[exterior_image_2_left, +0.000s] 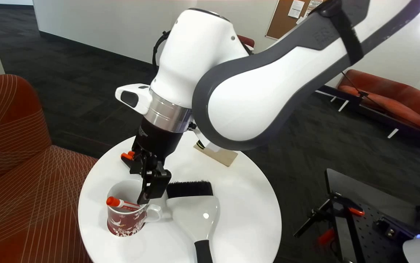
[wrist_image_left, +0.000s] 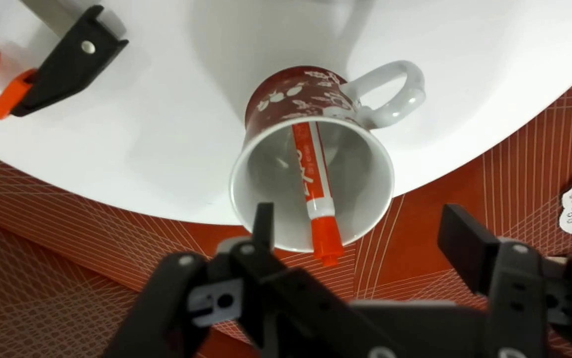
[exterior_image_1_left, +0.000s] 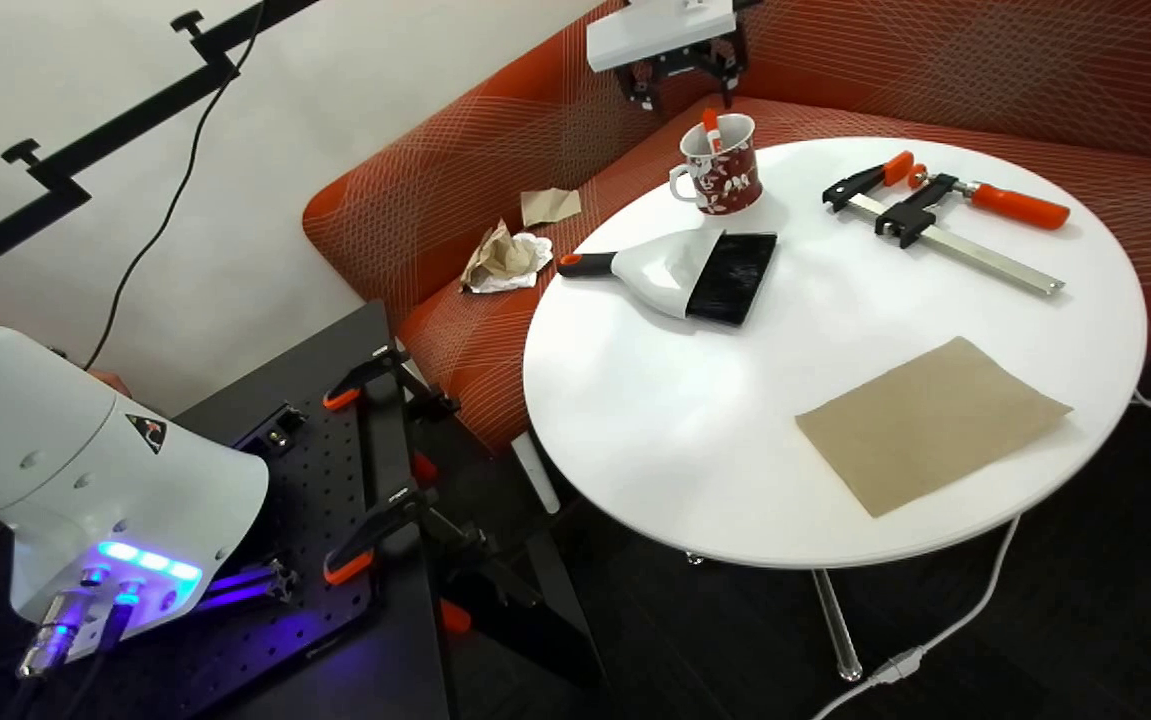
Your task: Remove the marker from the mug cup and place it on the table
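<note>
Wrist view: your black, jointed fingers stand wide apart, gripping nothing, probably to straddle the red-and-white plastic marker leaning cap-up inside the white-handled, red floral ceramic mug on the round white counter.

Red-and-white marker, maroon mug patterned white, white table, black claw

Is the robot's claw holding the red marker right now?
No, the wrist view shows the gripper open and the marker leaning inside the mug cup.
</note>
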